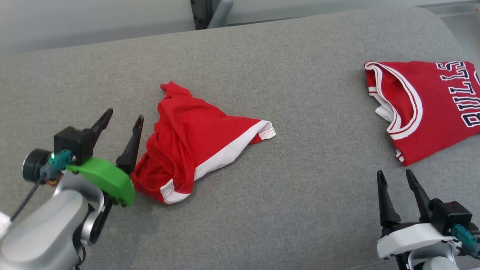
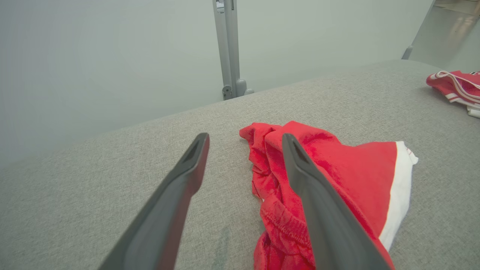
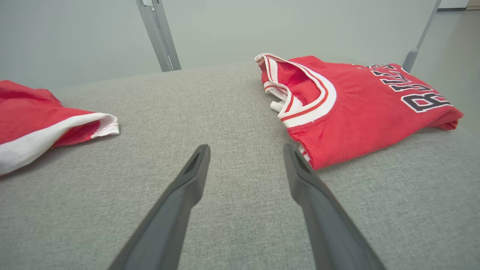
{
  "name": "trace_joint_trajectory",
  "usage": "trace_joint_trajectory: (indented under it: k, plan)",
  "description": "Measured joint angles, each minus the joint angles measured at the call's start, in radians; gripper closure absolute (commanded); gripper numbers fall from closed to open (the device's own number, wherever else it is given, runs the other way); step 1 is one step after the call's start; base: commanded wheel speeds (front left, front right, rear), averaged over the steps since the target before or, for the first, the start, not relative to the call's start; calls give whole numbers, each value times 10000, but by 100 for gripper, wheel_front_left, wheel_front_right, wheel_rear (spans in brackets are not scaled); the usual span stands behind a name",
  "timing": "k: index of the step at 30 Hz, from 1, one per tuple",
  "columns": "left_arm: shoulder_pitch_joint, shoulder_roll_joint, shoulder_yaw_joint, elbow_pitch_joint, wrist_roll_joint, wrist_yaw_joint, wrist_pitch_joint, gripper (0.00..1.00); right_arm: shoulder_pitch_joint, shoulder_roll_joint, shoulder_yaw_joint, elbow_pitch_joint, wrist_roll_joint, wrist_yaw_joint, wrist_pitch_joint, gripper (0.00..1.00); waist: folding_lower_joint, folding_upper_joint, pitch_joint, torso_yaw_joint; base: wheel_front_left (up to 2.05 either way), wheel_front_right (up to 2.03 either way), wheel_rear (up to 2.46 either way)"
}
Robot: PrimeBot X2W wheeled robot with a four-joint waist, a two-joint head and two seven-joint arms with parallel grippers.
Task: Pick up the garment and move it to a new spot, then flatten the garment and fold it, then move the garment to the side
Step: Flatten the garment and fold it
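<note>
The garment [image 1: 195, 146], red with white trim, lies crumpled on the grey padded surface [image 1: 281, 210] left of centre. My left gripper [image 1: 125, 114] stands open just off its left edge, with nothing between the fingers. In the left wrist view the garment [image 2: 337, 176] sits behind and beside the right-hand finger of that open left gripper [image 2: 245, 135]. My right gripper [image 1: 394, 172] hovers open and empty at the lower right, over bare fabric. The right wrist view has the right gripper [image 3: 246, 147] open, with the garment [image 3: 30, 120] far off at the left edge.
A folded red jersey [image 1: 431, 108] with navy lettering lies at the right edge, just beyond my right gripper; the same jersey [image 3: 356, 105] fills the upper right of the right wrist view. A grey metal post [image 1: 210, 13] rises behind the surface's far edge.
</note>
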Motion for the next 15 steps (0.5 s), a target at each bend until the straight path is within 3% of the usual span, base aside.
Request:
trace_joint_trajectory:
  k: [4,6,8,12,15]
  plan:
    - [1573,332,941,-1820,516,1003,-40,0,211,-215,-349,-497,-59,0,-2,0,0,0,-514,221,0,0,0]
    - [2369,276,1827,-2782,1294,1570,-52,0,309,-284,-552,-779,-123,0,-2,0,0,0,-743,335,0,0,0]
    - [3426,121,2410,-3352,1877,1841,-73,0,362,-299,-767,-993,-134,0,-2,0,0,0,-937,463,0,0,0]
    - [5350,-529,3471,-3870,3223,2034,-69,0,560,-366,-909,-1204,-265,0,0,0,0,0,-1213,742,0,0,0]
    - [6494,-1363,4520,-3958,3827,1657,-71,0,749,-407,-918,-1198,-370,0,-2,0,0,0,-1407,927,0,0,0]
